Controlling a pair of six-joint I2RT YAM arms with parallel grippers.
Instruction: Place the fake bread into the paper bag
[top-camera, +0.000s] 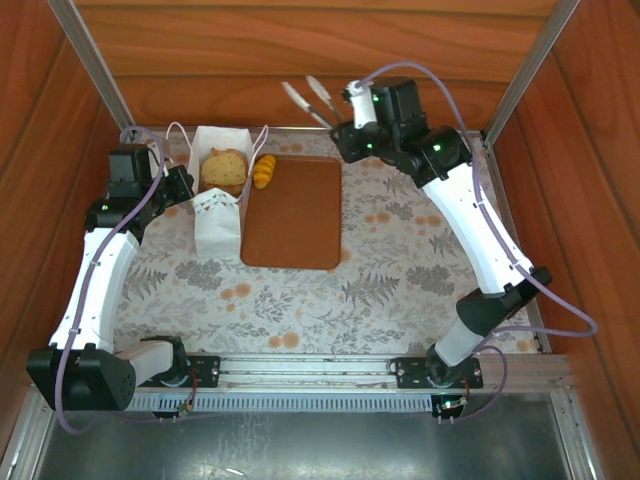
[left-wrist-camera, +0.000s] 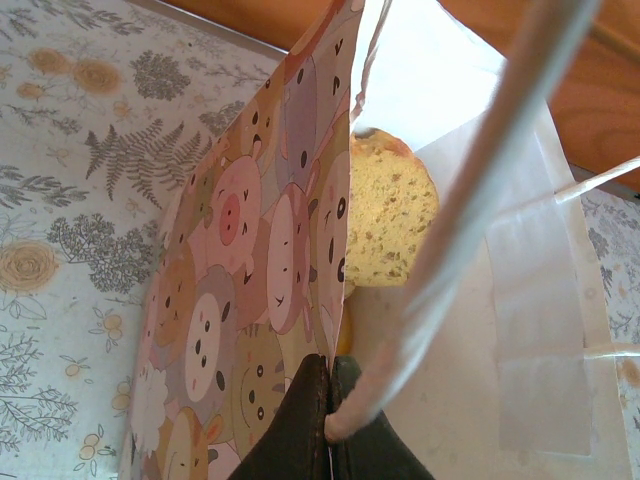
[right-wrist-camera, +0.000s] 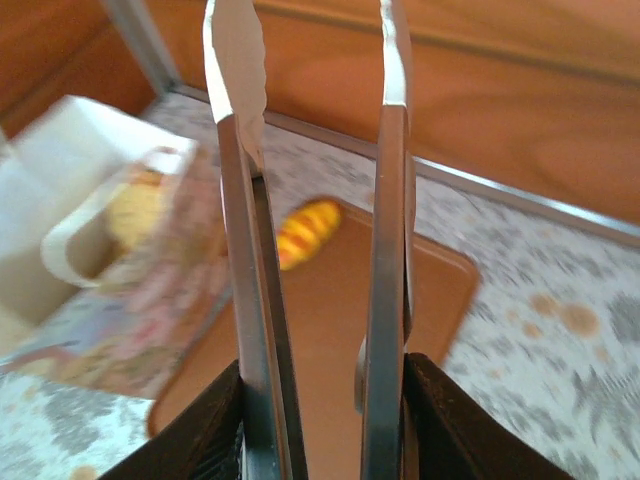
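The paper bag stands open left of the tray, white inside with an animal-print wall. My left gripper is shut on that wall's upper edge, beside a white cord handle. A yellow-brown slice of fake bread rests inside the bag. A striped yellow-orange roll lies at the tray's far left corner. My right gripper is part open around metal tongs, held high near the back wall. The tong tips stand apart with nothing between them.
The flat brown tray lies mid-table on the floral cloth, next to the bag. Wooden walls and metal posts enclose the table at the back and sides. Floral cloth stretches right of the tray.
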